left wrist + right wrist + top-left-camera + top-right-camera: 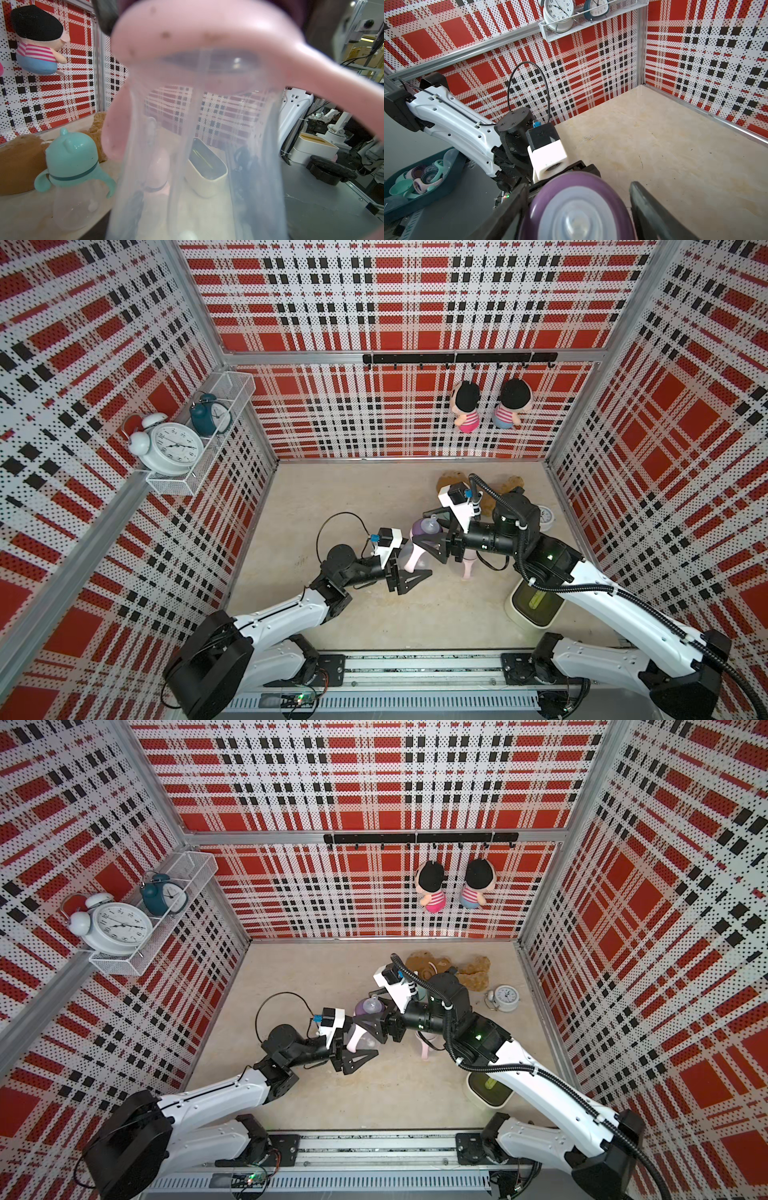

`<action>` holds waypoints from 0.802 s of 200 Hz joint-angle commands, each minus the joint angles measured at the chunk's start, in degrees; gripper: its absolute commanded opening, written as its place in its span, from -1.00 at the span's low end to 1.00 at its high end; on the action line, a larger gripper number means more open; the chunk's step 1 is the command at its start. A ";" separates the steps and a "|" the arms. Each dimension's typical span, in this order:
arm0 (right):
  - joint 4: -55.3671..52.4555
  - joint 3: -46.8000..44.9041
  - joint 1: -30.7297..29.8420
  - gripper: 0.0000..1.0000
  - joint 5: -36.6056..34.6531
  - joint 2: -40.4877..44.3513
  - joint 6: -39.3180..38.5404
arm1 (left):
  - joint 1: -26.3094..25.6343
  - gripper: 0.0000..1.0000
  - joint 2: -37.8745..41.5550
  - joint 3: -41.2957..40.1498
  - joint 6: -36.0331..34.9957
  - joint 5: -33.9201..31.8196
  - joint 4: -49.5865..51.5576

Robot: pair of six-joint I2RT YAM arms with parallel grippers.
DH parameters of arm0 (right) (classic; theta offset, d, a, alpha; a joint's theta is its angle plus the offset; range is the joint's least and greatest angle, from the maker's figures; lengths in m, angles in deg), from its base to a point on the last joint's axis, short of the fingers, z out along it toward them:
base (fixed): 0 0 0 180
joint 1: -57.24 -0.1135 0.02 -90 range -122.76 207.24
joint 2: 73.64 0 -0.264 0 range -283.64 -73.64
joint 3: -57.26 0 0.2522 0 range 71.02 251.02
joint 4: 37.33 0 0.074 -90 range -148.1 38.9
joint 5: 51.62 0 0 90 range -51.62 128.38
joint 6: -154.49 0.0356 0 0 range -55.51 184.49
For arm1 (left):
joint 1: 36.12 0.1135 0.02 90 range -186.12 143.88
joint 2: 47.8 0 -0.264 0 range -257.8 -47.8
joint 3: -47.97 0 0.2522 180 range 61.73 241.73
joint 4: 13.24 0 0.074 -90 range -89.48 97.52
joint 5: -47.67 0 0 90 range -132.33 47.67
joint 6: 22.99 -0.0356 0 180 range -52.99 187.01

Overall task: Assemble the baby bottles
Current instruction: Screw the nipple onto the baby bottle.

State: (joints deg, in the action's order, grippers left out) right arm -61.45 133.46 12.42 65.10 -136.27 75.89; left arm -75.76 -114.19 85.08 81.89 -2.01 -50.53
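My left gripper is shut on a clear baby bottle with a pink handle ring, held up close to its wrist camera. A purple teat collar with a clear teat sits on the bottle's neck. My right gripper straddles that collar, open: one finger lies against its rim and the other stands a little off it. A teal-capped bottle stands on the table near the brown plush. A pink-capped bottle stands below my right forearm.
A cream bin sits at the table's right front, a small white clock behind it. Brown plush toys lie at the back. Two dolls hang on the back wall. A tray of loose bottle parts stands off the table.
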 commanded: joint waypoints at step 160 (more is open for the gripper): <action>-3.38 6.79 -6.42 -0.68 -27.89 -7.76 11.62 | -4.41 -1.00 2.85 -1.12 -7.61 -47.32 3.59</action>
State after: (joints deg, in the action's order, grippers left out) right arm -59.98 135.62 10.00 50.87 -141.87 83.10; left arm -78.60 -113.38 84.43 77.28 -24.05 -46.29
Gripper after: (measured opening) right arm 0.714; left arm 0.808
